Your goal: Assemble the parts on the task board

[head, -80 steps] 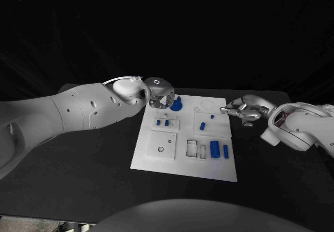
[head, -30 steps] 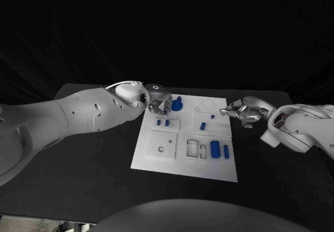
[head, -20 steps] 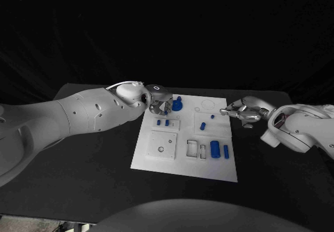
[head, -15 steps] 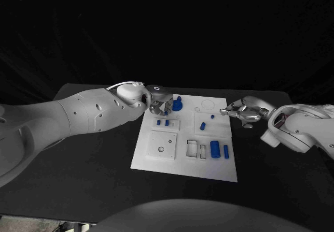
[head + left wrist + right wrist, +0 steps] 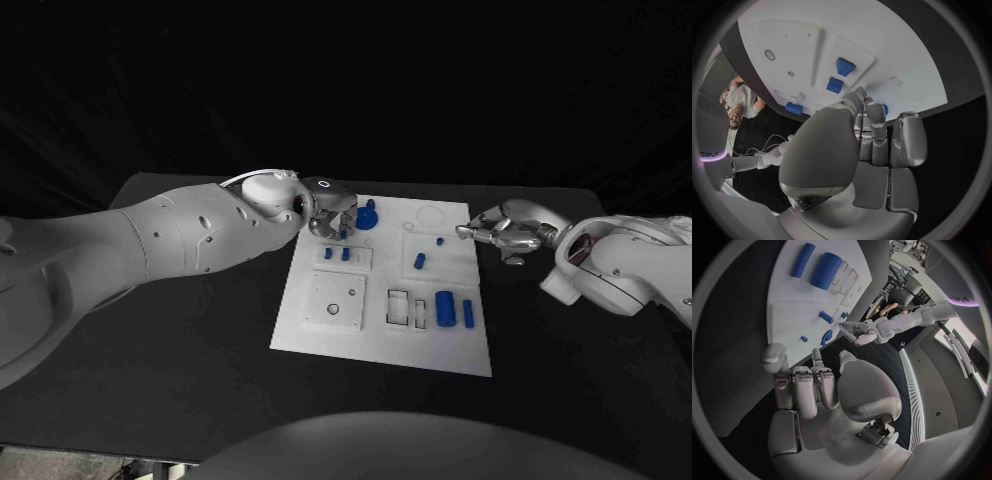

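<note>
Left hand (image 5: 330,213), upper centre: fingers closed around blue part (image 5: 366,215) at the board's (image 5: 378,340) far-left corner; seat it squarely, pressing straight down. Right hand (image 5: 505,232), right: fingers curled, holding nothing.

A black table (image 5: 173,400) lies under a dark backdrop (image 5: 433,80).

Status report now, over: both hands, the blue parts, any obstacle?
Left hand at the blue part at the task board's far corner, grip unclear. Right hand beside the board's right edge, holding nothing. No obstacle seen.
</note>
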Controlling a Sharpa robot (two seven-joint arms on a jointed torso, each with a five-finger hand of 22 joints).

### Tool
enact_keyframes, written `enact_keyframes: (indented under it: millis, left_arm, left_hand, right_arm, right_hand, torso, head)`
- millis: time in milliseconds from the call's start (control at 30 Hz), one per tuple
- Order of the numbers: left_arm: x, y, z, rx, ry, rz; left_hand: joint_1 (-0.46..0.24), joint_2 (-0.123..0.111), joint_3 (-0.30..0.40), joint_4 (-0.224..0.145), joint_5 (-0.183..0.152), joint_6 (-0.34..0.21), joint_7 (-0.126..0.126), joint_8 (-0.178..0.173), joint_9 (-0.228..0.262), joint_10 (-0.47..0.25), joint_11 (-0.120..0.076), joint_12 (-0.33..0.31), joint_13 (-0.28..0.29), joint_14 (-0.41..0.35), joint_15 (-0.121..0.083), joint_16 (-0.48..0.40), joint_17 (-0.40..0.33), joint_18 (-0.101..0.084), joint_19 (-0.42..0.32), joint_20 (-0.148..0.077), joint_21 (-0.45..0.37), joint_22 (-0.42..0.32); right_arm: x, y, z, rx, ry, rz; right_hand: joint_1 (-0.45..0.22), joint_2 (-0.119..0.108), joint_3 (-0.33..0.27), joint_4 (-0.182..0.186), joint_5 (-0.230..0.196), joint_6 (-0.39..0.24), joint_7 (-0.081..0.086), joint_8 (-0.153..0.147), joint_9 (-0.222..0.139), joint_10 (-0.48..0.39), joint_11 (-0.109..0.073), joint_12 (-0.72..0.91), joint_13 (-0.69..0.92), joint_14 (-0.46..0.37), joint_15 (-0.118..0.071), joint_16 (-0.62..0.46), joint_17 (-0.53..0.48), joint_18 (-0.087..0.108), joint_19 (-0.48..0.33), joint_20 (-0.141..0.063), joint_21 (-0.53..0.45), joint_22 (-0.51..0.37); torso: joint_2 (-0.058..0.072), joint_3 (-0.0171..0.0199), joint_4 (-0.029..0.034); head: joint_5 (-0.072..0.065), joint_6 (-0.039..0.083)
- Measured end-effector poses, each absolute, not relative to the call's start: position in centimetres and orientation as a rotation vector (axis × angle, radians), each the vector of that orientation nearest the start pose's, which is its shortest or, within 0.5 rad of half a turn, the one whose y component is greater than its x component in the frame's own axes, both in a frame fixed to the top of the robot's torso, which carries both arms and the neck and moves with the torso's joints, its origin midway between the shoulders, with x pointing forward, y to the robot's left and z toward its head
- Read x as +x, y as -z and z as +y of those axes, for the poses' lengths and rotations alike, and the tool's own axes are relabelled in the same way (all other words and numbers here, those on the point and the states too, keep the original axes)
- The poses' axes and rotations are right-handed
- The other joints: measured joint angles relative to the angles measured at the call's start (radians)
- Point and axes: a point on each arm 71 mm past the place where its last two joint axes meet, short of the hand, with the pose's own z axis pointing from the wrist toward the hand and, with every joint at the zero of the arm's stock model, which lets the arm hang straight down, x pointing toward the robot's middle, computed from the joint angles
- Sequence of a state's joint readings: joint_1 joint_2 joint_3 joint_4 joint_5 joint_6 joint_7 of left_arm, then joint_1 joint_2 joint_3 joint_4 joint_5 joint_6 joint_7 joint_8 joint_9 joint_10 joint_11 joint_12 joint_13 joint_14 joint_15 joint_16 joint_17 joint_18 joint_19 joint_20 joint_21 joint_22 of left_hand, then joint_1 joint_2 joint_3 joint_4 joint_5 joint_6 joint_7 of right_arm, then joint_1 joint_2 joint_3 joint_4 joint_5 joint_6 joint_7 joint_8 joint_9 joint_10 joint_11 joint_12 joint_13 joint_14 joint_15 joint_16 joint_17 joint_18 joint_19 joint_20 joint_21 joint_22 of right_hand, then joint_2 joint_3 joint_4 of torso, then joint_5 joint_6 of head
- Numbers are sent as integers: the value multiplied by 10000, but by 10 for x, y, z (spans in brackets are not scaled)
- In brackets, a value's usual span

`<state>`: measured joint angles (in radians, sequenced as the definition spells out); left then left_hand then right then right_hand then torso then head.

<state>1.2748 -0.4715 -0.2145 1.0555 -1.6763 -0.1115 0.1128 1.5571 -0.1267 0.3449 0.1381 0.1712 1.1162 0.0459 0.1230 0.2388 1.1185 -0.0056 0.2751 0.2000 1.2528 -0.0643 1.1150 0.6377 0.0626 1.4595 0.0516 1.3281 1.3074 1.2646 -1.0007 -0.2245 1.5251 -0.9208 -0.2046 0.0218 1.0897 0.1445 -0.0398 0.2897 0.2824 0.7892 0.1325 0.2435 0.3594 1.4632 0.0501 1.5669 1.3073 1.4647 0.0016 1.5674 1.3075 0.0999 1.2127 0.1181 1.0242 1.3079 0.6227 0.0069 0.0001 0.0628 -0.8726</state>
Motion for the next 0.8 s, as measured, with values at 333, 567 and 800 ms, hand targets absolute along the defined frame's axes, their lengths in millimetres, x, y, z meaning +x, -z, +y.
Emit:
enact_keyframes:
  millis: [333, 567, 800]
  left_arm:
    - [542, 236, 133, 7000, 5029, 17981]
    - [542, 237, 133, 6972, 4995, 18011]
    - [543, 239, 134, 6940, 4920, 18102]
  left_hand:
    - [2, 2, 0, -1, 51, -1, -1, -1, -5, 0, 0, -49, -12, -36, 35, 0, -28, 0, 0, 0, 0, 0]
    - [2, 2, 25, -25, 87, -2, -2, -10, -11, 0, 0, -97, -23, -36, 35, -57, -76, 0, -2, 2, -4, 0]
    - [3, 3, 32, -33, 127, -206, -26, -145, -65, 1, 0, -230, -49, -162, 49, -115, -244, -1, -36, 36, -116, 0]
  right_arm:
    - [462, 227, -280, 3047, -8018, 19570]
    - [462, 227, -281, 3049, -8019, 19579]
    - [461, 227, -281, 3047, -8022, 19590]
  right_hand:
    - [0, 0, 0, 0, 0, 0, 0, 0, 0, 0, 0, 0, 0, 0, 0, 0, -1, 0, 0, 0, 0, -1]
    - [0, 0, 0, 0, 0, 0, 0, 0, 0, 0, 0, 0, 0, 0, 0, 0, -1, 0, 0, 0, 0, -2]
    - [0, 0, 0, 0, 0, 0, 0, 0, 1, 0, 0, 0, 0, 0, 0, 0, -2, 0, 0, 0, 0, -3]
  torso:
    - [0, -1, 1]
    - [0, -2, -1]
    - [0, -2, -3]
  head:
    - [1, 0]
    - [10, 0]
    - [3, 0]
